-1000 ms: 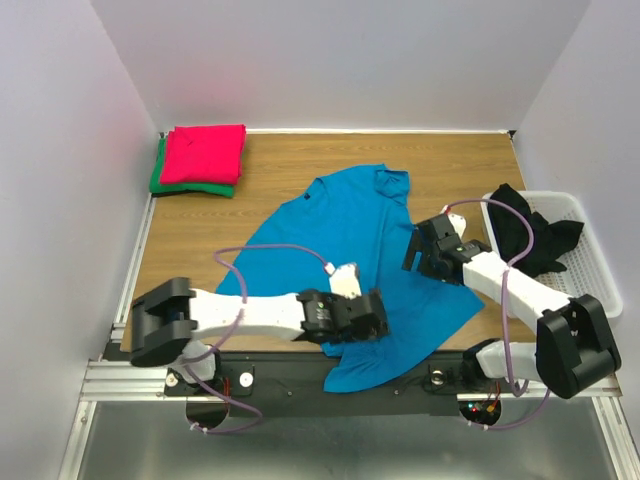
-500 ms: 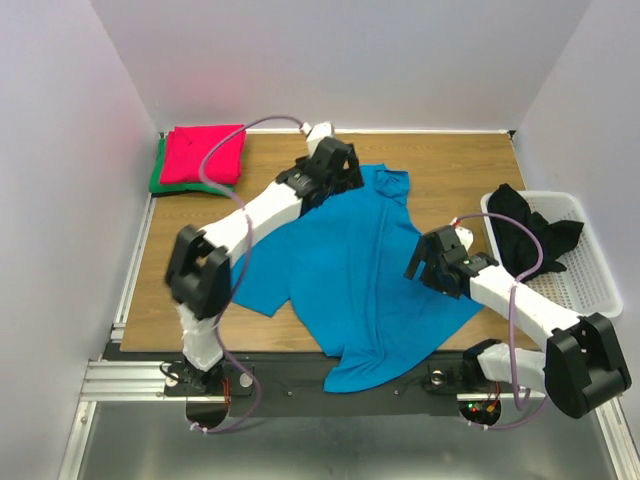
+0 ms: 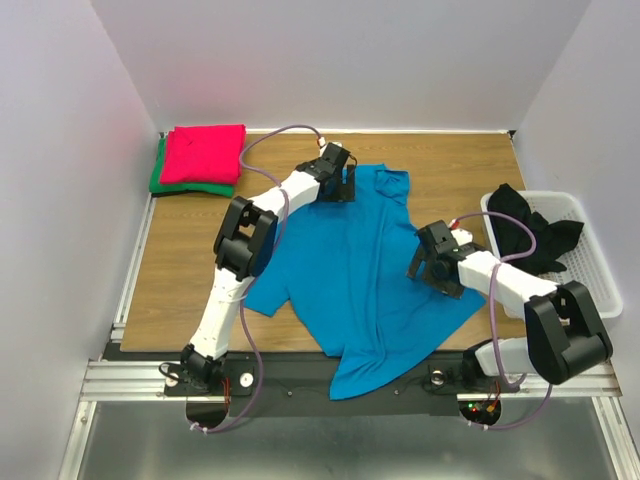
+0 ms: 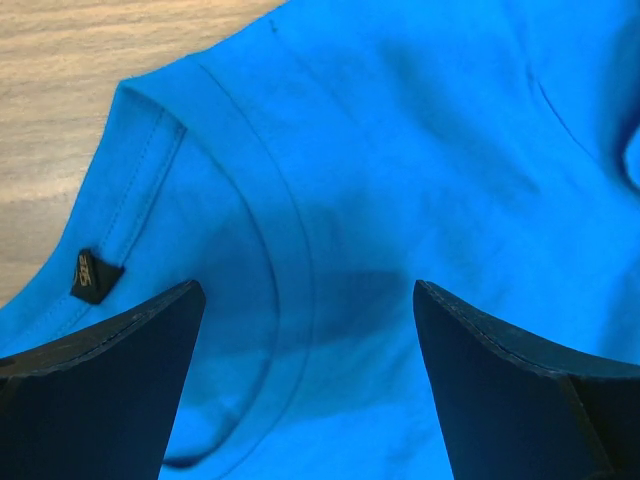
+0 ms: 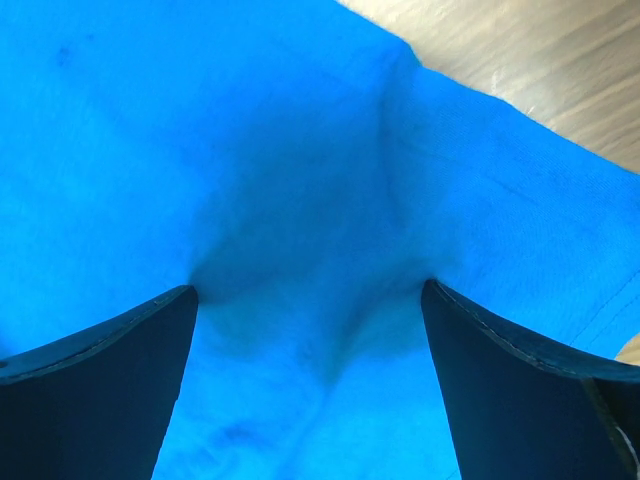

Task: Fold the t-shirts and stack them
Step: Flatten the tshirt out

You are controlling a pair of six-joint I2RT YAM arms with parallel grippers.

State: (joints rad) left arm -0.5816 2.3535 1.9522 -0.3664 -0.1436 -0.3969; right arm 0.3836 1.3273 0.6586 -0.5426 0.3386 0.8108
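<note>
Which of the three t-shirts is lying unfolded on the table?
The bright blue t-shirt, spread open on the table. The pinkish red t-shirt and the green t-shirt under it are folded, stacked in the far left corner.

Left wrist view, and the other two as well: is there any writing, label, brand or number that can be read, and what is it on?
Small dark tag sewn inside the collar of the blue shirt: it carries pale marks, but they are too small and blurred to read.
Right wrist view: no text.
Top view: no words, numbers or signs can be made out.
</note>
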